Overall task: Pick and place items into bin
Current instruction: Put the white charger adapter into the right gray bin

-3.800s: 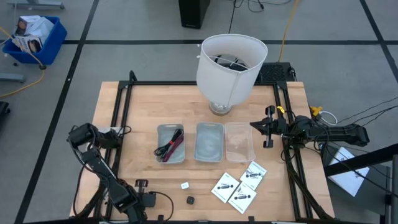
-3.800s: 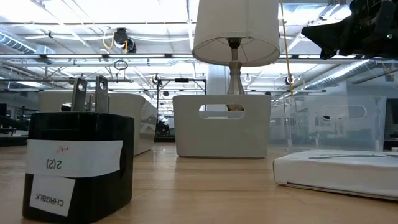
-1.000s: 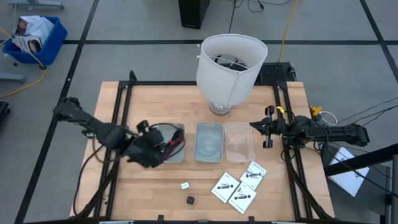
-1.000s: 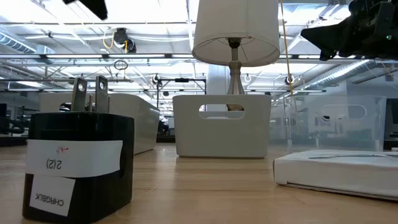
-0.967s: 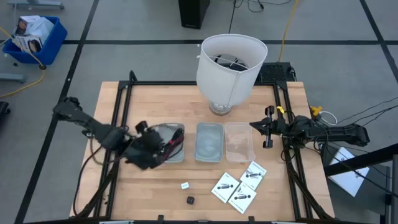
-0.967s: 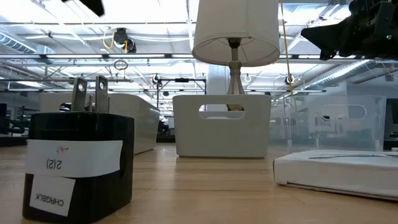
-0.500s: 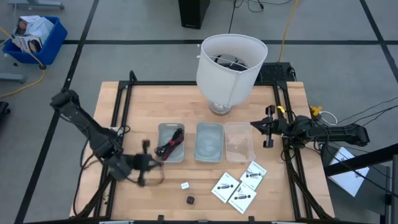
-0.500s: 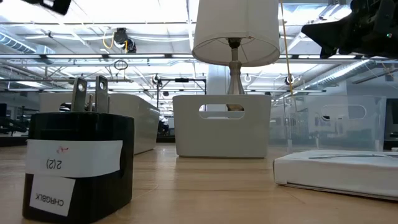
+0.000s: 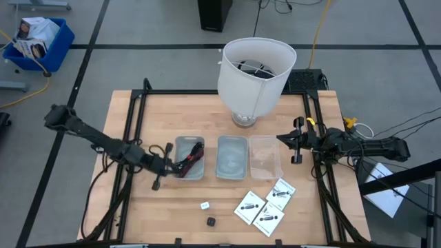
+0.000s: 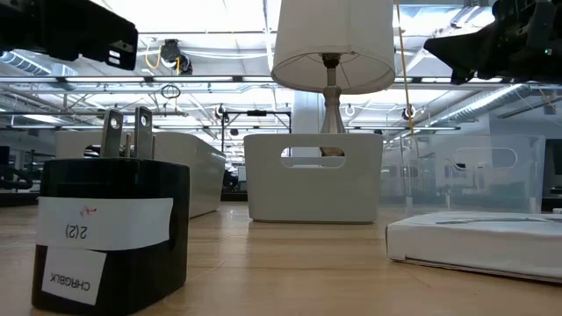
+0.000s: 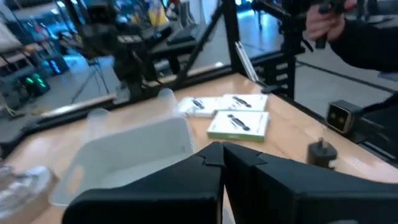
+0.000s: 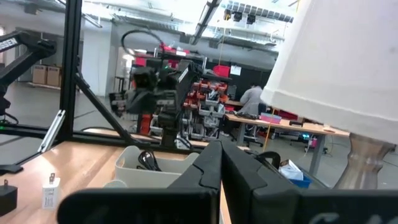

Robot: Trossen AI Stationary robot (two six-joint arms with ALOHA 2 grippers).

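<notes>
Landmark: middle bin (image 9: pixel 231 157), the centre one of three bins in a row on the table (image 9: pixel 172 110).
Left bin (image 9: pixel 189 158): just beside the middle bin, on the left arm's side; holds the black and red cables (image 9: pixel 189 160).
Clear bin (image 9: pixel 265 157): just beside the middle bin, on the right arm's side.
Left gripper (image 9: pixel 158 176): high over the table beside the left bin, on the side away from the middle bin; fingers closed together, nothing between them.
Right gripper (image 9: pixel 296 140): past the clear bin from the middle bin, near the table edge; fingers closed, holding nothing.
Packets (image 9: pixel 264 204): three white squares flat on the table, on the near side of the clear bin.
White piece (image 9: pixel 204 205): on the table, on the near side of the middle bin.
Cube (image 9: pixel 211 222): black, just past the white piece, nearer the table's front edge.
Lamp (image 9: pixel 254 74): stands beyond the middle bin, at the table's far side.
</notes>
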